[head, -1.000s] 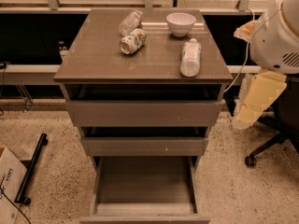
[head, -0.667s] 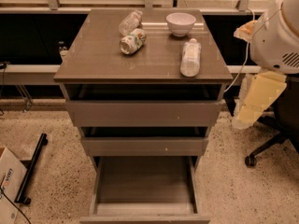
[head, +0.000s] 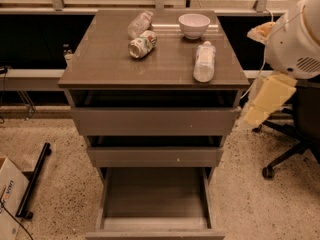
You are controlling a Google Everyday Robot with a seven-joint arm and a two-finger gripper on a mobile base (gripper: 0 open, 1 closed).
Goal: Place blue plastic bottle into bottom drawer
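The blue plastic bottle (head: 204, 61) lies on its side on the right part of the cabinet top (head: 110, 64), white cap pointing to the back, just in front of a white bowl (head: 194, 24). The bottom drawer (head: 155, 204) is pulled far out at the cabinet's foot and looks empty. My gripper is in view. The arm's white joint (head: 297, 39) and the cream gripper (head: 266, 101) show at the right edge, beside the cabinet and apart from the bottle.
A can with a green-and-white label (head: 142, 44) and a clear label-less bottle (head: 140, 23) lie at the back of the top. The two upper drawers stand slightly open. An office chair base (head: 280, 159) is at right. A cardboard box (head: 7, 199) and black bar (head: 32, 181) are at left.
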